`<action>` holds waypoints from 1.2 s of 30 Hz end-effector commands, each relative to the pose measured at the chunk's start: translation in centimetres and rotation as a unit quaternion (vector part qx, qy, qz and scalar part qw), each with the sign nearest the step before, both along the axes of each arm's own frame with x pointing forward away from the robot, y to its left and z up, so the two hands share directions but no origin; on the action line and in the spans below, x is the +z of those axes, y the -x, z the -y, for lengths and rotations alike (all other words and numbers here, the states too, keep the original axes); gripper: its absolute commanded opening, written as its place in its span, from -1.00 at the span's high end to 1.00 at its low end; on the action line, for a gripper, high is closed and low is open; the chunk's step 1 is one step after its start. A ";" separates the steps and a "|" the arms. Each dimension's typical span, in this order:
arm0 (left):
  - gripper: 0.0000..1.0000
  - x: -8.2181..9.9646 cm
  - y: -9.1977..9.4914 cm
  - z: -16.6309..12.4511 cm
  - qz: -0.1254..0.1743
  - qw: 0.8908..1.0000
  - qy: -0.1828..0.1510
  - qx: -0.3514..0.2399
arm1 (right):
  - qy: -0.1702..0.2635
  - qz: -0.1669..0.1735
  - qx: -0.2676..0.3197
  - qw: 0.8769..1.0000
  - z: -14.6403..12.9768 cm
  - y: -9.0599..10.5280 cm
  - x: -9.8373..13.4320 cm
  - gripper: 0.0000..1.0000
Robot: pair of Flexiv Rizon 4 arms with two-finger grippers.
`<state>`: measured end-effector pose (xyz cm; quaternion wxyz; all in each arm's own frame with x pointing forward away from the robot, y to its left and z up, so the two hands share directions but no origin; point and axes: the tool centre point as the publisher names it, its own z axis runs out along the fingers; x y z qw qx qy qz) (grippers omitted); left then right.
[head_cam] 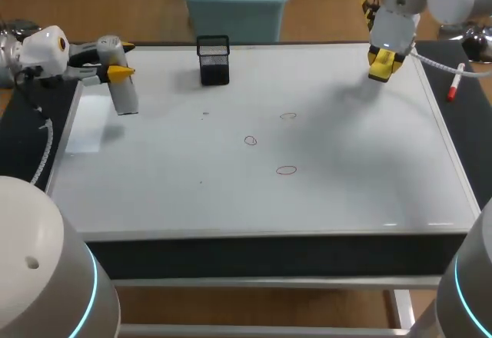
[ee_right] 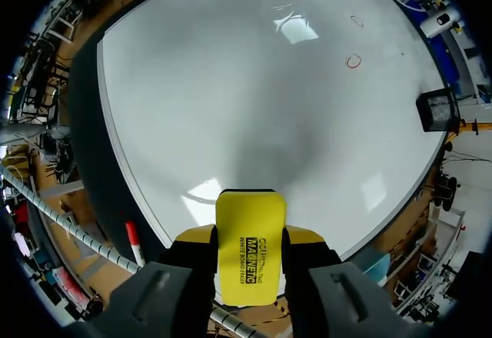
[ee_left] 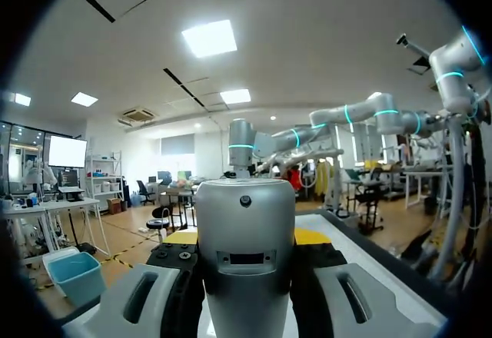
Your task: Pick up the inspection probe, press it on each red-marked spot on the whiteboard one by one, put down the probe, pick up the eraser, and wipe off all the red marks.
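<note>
Over the left edge of the whiteboard [head_cam: 346, 192], my left gripper [head_cam: 119, 61] is shut on the grey cylindrical inspection probe [head_cam: 126, 98]. In the left wrist view the probe [ee_left: 246, 276] fills the gap between the fingers of that gripper [ee_left: 246, 238]. Three red rings are drawn mid-board: one [head_cam: 288, 115], one [head_cam: 250, 140] and one [head_cam: 286, 170]. At the board's far right corner my right gripper [head_cam: 383, 63] is shut on the yellow eraser [ee_right: 250, 265], which hangs above the board between its fingers [ee_right: 304, 238]. The red rings [ee_right: 353, 61] lie nearer to me and to the left of it.
A black mesh holder [head_cam: 214, 60] stands at the board's back edge, left of centre, and shows in the right wrist view [ee_right: 437, 110]. A red-capped marker [head_cam: 455, 84] lies on the dark mat right of the board. A pale rectangular patch [head_cam: 88, 123] shows near the left edge.
</note>
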<state>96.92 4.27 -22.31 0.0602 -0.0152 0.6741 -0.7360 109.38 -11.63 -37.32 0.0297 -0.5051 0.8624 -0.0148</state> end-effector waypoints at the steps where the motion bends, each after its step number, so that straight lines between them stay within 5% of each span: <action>1: 1.00 0.0 -0.3 -0.7 -0.003 1.000 0.002 0.004 | 0.002 0.000 0.001 1.000 0.1 0.0 0.1 1.00; 17: 1.00 0.0 -0.3 -0.7 -0.003 1.000 0.002 0.004 | 0.002 0.000 0.001 1.000 0.1 0.0 0.1 1.00; 26: 1.00 0.0 -0.3 -0.7 -0.003 1.000 0.002 0.004 | 0.017 0.026 0.094 0.995 -8.9 3.6 0.7 1.00; 36: 1.00 0.0 -0.3 -0.7 -0.003 1.000 0.002 0.004 | 0.041 0.007 0.188 0.981 -17.8 8.8 1.8 1.00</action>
